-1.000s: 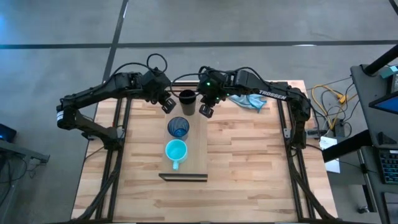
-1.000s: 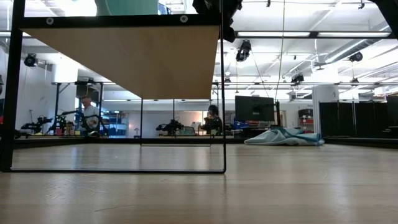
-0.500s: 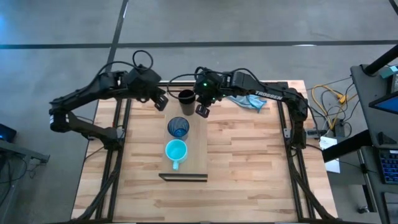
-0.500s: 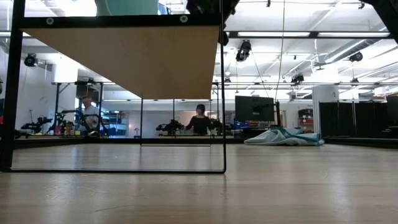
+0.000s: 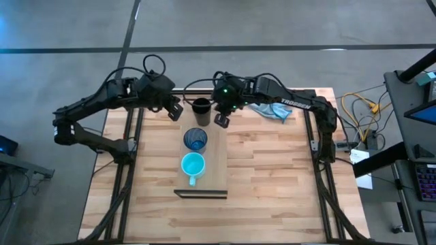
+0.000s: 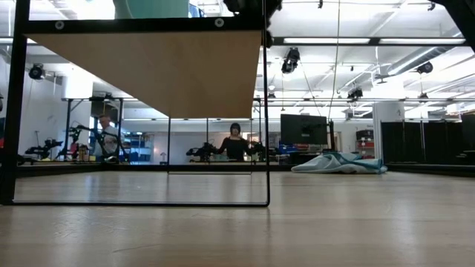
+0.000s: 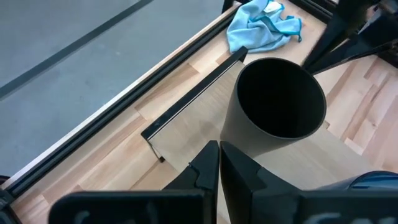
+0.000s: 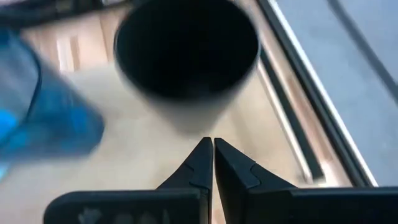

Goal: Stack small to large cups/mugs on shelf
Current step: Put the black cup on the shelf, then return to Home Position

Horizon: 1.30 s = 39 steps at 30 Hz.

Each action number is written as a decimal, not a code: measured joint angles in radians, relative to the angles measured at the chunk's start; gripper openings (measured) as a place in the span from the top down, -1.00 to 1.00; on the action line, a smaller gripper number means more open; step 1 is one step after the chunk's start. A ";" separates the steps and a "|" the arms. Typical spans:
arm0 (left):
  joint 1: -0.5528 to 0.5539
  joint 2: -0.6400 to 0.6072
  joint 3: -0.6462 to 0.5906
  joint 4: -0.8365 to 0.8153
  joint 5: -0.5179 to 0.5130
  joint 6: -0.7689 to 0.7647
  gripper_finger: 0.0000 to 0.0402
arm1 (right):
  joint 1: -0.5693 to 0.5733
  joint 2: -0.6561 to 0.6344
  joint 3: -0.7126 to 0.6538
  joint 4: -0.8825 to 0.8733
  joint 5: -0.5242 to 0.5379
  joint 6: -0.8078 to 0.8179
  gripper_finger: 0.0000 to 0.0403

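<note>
On the shelf (image 5: 215,173), a long pale board running from far to near, the three cups stand in a row on their bases. The black cup (image 5: 201,106) is at the far end, the dark blue cup (image 5: 195,139) in the middle, and the turquoise mug (image 5: 193,165) nearest. My left gripper (image 5: 174,109) is shut and hovers just left of the black cup (image 7: 273,106). My right gripper (image 5: 221,118) is shut, just right of and nearer than the black cup (image 8: 186,56), with the blue cup (image 8: 37,121) beside it. My right gripper touches the black cup.
A light blue cloth (image 5: 274,109) lies crumpled near the table's far right edge. The low view shows the shelf's underside (image 6: 148,70) raised above the slatted tabletop on a thin dark frame (image 6: 266,111). People stand in the room far behind the table.
My left gripper has moved only a little, up and to the left. My right gripper has shifted a little to the left, closer to the black cup. The blue cup and the turquoise mug have stayed where they were.
</note>
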 joint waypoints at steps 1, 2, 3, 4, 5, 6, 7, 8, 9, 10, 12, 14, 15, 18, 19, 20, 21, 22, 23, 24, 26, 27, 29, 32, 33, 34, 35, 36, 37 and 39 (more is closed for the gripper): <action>0.000 -0.004 0.000 0.000 0.000 0.000 1.00 | 0.002 0.000 0.015 -0.045 0.000 0.000 0.96; 0.000 -0.011 0.000 0.000 0.000 0.000 1.00 | 0.005 -0.001 0.034 -0.098 0.000 0.000 0.96; 0.000 -0.020 0.000 0.000 0.000 0.000 1.00 | 0.008 -0.001 0.055 -0.152 0.001 0.002 0.96; 0.000 -0.031 0.000 0.000 0.001 0.000 1.00 | 0.012 -0.002 0.081 -0.216 0.002 0.008 0.96; 0.000 -0.043 0.000 0.000 0.001 0.000 1.00 | 0.016 -0.003 0.106 -0.272 0.003 0.023 0.96; 0.000 -0.057 0.000 0.000 0.001 0.000 1.00 | 0.020 -0.004 0.132 -0.318 0.003 0.044 0.96; 0.000 -0.072 0.000 0.000 0.001 0.000 1.00 | 0.025 -0.008 0.158 -0.360 0.003 0.067 0.96; -0.001 -0.087 0.000 0.000 0.001 0.000 1.00 | 0.031 -0.012 0.180 -0.401 0.004 0.086 0.96; -0.002 -0.103 0.000 0.000 0.002 -0.001 1.00 | 0.039 -0.017 0.201 -0.432 0.004 0.100 0.96; -0.003 -0.121 0.000 0.000 0.005 -0.001 1.00 | 0.047 -0.025 0.220 -0.446 0.004 0.105 0.96; -0.004 -0.161 0.000 -0.001 0.019 0.000 1.00 | 0.068 -0.048 0.244 -0.453 0.004 0.103 0.96; -0.004 -0.200 0.000 -0.001 0.021 0.011 1.00 | 0.087 -0.077 0.258 -0.436 0.009 0.096 0.96; -0.004 -0.220 0.000 -0.001 0.021 0.022 1.00 | 0.098 -0.093 0.259 -0.428 0.024 0.093 0.96; -0.004 -0.270 -0.001 0.000 0.021 0.051 1.00 | 0.130 -0.145 0.243 -0.396 0.135 0.095 0.96; -0.004 -0.286 -0.004 0.000 0.021 0.052 1.00 | 0.140 -0.163 0.233 -0.390 0.180 0.103 0.96; -0.004 -0.300 -0.010 0.000 0.021 0.053 1.00 | 0.151 -0.182 0.219 -0.384 0.224 0.115 0.96; -0.004 -0.314 -0.018 0.000 0.021 0.054 1.00 | 0.162 -0.202 0.200 -0.372 0.264 0.130 0.96; -0.004 -0.323 -0.030 0.001 0.021 0.055 1.00 | 0.173 -0.224 0.180 -0.357 0.294 0.142 0.96; -0.004 -0.331 -0.045 0.000 0.021 0.055 1.00 | 0.185 -0.249 0.154 -0.338 0.316 0.151 0.96; -0.004 -0.340 -0.064 0.000 0.021 0.055 1.00 | 0.195 -0.277 0.122 -0.314 0.322 0.153 0.96; -0.004 -0.371 -0.108 -0.001 0.022 0.052 1.00 | 0.214 -0.333 0.049 -0.259 0.324 0.145 0.96; -0.004 -0.389 -0.133 0.001 0.023 0.046 1.00 | 0.221 -0.363 0.005 -0.230 0.324 0.144 0.96; -0.004 -0.426 -0.192 0.012 0.026 0.044 1.00 | 0.230 -0.425 -0.092 -0.171 0.324 0.149 0.96; -0.004 -0.488 -0.285 0.079 0.055 0.043 1.00 | 0.238 -0.521 -0.255 -0.063 0.320 0.172 0.96; -0.003 -0.513 -0.317 0.105 0.080 0.043 1.00 | 0.238 -0.552 -0.310 -0.021 0.319 0.178 0.96; -0.004 -0.537 -0.347 0.131 0.109 0.044 1.00 | 0.238 -0.584 -0.365 0.022 0.318 0.179 0.96; -0.003 -0.564 -0.378 0.162 0.133 0.045 1.00 | 0.241 -0.613 -0.422 0.060 0.318 0.179 0.96; -0.004 -0.588 -0.404 0.185 0.156 0.046 1.00 | 0.244 -0.643 -0.481 0.102 0.318 0.179 0.96; -0.004 -0.612 -0.432 0.201 0.176 0.052 1.00 | 0.244 -0.670 -0.537 0.149 0.317 0.178 0.96; -0.004 -0.662 -0.488 0.229 0.215 0.071 1.00 | 0.249 -0.724 -0.651 0.250 0.303 0.178 0.96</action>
